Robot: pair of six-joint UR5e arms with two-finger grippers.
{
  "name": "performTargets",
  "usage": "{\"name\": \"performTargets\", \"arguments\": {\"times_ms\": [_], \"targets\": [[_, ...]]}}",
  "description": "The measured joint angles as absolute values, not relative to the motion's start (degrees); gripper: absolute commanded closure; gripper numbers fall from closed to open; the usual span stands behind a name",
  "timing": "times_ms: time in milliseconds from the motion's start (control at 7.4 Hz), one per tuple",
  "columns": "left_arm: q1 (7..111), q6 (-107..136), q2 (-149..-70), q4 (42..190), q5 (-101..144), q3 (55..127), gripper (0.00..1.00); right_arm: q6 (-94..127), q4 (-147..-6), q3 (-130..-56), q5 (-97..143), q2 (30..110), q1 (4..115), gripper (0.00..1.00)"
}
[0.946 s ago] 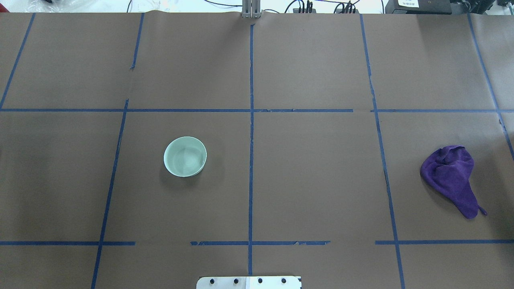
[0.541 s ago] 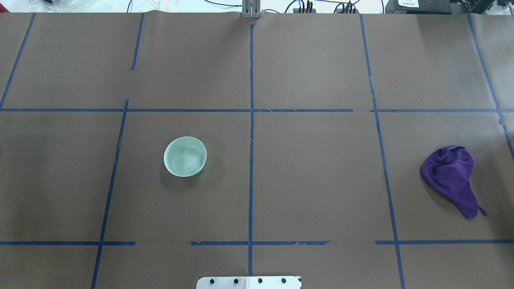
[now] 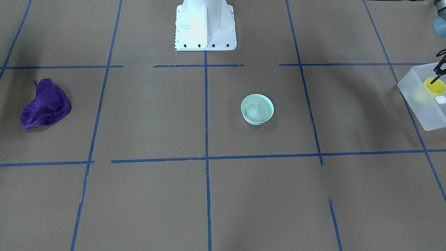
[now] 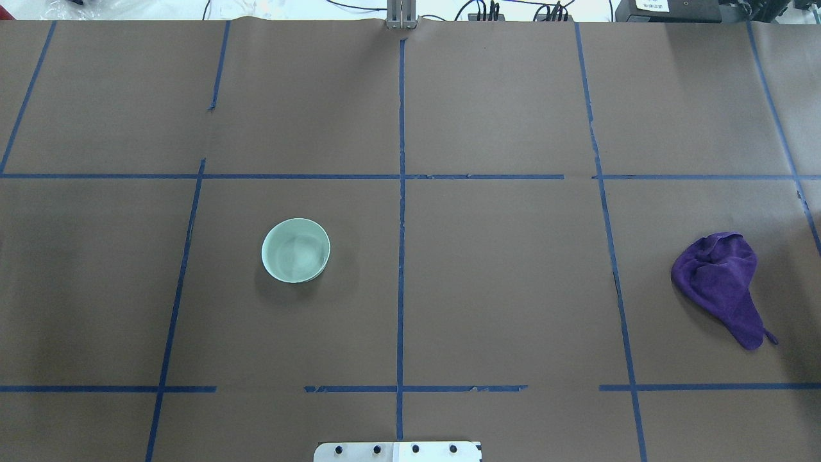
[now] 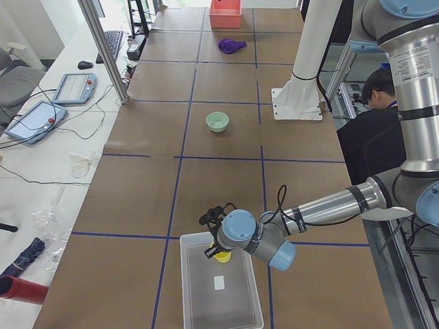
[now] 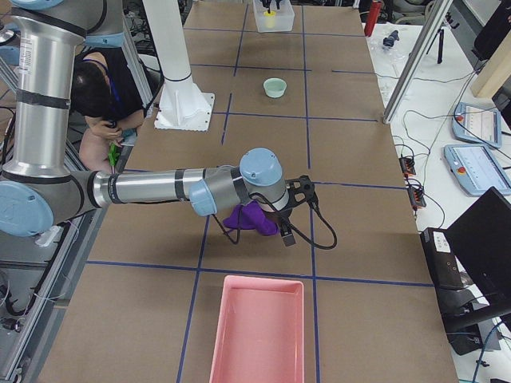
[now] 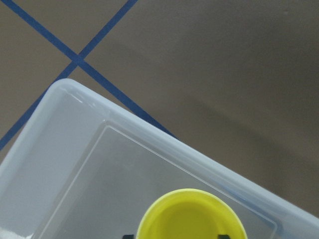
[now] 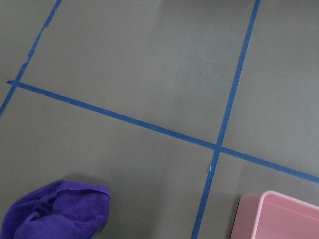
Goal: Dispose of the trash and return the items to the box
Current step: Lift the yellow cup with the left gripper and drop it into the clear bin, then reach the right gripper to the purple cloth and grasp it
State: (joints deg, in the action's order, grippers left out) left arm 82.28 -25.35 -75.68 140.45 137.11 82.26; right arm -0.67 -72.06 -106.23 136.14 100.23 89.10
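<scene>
The yellow cup is inside the translucent box at the table's left end. My left gripper hangs over the box with its fingers on either side of the cup, and it is opening. The cup and box also show in the exterior left view. The mint-green bowl stands upright and alone on the table. My right gripper shows only in the exterior right view, just above the purple cloth; I cannot tell if it is open or shut.
The purple cloth lies crumpled at the table's right side. A pink bin stands beyond it at that end, and its corner shows in the right wrist view. The white robot base stands at the near-robot edge. Blue tape lines grid the brown table.
</scene>
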Motion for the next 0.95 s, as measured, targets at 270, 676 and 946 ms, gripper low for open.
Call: {"name": "performTargets", "arguments": {"times_ms": [270,676,946], "targets": [[83.52,-25.02,-80.37,130.68,136.97,87.82,0.00,1.92,-67.71,-106.43,136.14,100.26,86.17,0.00],[85.62,-24.80,-88.49,117.90,136.63,93.53,0.00,20.98,-52.59,-106.61,131.77,104.33,73.94,0.00],[85.75,-24.67,-90.47,116.41,136.64,94.03,0.00,37.84,-42.66,-106.61,120.03,107.18,59.74,0.02]]}}
